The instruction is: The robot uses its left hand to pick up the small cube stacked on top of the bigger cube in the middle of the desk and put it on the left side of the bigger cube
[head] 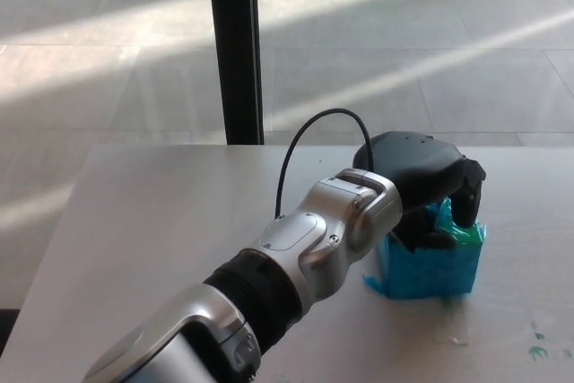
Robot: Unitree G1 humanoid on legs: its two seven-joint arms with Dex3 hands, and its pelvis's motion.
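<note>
On the desk (152, 221), right of centre: bigger cube (429, 266), teal, wrapped in crinkly tape, corners ragged.
Small cube: sits on top of bigger cube; only a blue sliver shows at (441, 219), rest hidden under the hand.
Left hand (421, 177): draped over the stack from the left, fingers (468, 199) curled down around the small cube; firm pinch or not — cannot tell.
Right hand: not in view.
Handling guess: light, stiff block, tape skin a bit slick; may shift under side load.
Hold point: opposite side faces of small cube, above the seam, so the bigger cube isn't dragged.
Drop zone: bare desk just left of bigger cube.
</note>
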